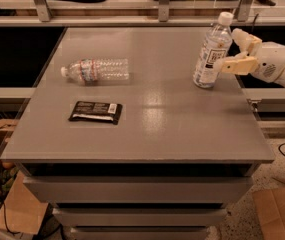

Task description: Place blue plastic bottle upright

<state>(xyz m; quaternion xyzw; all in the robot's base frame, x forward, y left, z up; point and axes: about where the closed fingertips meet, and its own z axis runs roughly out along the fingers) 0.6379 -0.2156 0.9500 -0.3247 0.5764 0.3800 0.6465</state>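
The blue plastic bottle, clear with a white cap and a white and pale-blue label, stands on its base at the table's far right. It is upright. My gripper reaches in from the right edge, just beside the bottle. Its fingers are spread apart. The lower finger touches the bottle's right side at label height. The upper finger is behind the bottle's neck, near the cap. The jaws do not clamp the bottle.
A ribbed clear bottle with a red-blue band lies on its side at the left. A dark flat packet lies in front of it. The grey table ends close to the right of the standing bottle. Cardboard boxes sit on the floor.
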